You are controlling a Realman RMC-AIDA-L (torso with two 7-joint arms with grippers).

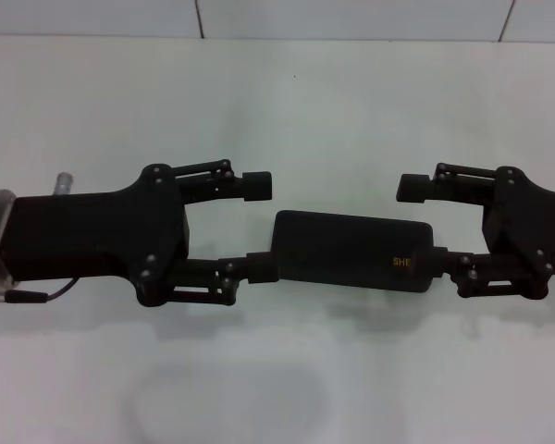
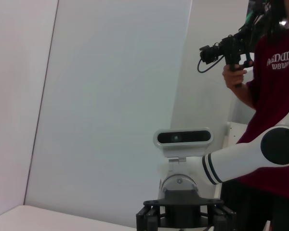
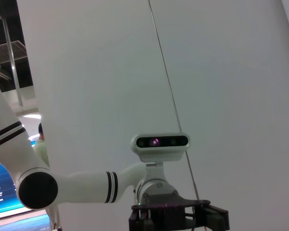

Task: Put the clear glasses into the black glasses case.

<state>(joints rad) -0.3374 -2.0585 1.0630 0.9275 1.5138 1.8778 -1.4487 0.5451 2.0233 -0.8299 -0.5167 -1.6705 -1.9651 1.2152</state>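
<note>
Faint on the desk (image 1: 287,92) nearest me lies only a shadow or reflection, not the clear glasses (image 1: 227,402). Beyond, the black glasses case (image 1: 351,250) sits closed between my left gripper (image 1: 261,226) and right gripper (image 1: 424,228), jaws wide. Uneven closing could skid it.

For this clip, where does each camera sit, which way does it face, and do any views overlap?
Head view: sits on the head, looks forward and down at the white table; shows left tool and right tool, both open, at either end of the shut black glasses case.
Left wrist view: faces across at the right arm, with a person holding a camera behind.
Right wrist view: faces across at the left arm before a wall.
Shared: each wrist view shows the opposite arm's wrist camera; neither shows the case.
</note>
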